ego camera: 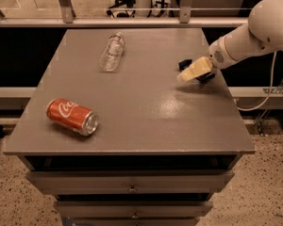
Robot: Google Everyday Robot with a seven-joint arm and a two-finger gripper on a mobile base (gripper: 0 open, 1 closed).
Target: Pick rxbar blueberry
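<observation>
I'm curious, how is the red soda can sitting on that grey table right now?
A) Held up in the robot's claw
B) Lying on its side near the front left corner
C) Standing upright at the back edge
B: the red soda can lies on its side near the front left corner of the table as the camera sees it, while the gripper is low over the table's right side, well apart from it.
</observation>
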